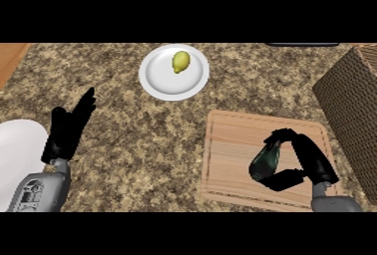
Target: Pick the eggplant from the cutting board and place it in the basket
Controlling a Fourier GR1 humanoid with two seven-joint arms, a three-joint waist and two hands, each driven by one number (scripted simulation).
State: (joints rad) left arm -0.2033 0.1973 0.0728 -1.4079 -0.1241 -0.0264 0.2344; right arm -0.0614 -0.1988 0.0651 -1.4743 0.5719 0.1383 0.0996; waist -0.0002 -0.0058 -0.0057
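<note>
**Grasp stage: right hand closing on the eggplant over the cutting board**

Nearest the viewer, two grey forearms enter from the lower edge. Well to the left of the cutting board (236, 149), the left hand (68, 127) is held open above the counter (140, 144), fingers straight and pressed together, pointing away from the viewer. Beyond the board's far left corner stands a white plate (158, 82) bearing a small yellow-green fruit (180, 62). On the board itself lies the eggplant (265, 159), dark and elongated, with the right hand (313, 162) curled round it, fingers over the far end and thumb under the near end. Just right of the board stands the woven basket (353, 104). The step in hand appears to be the pick; next, lift clear and carry rightward over the basket's rim.
</note>
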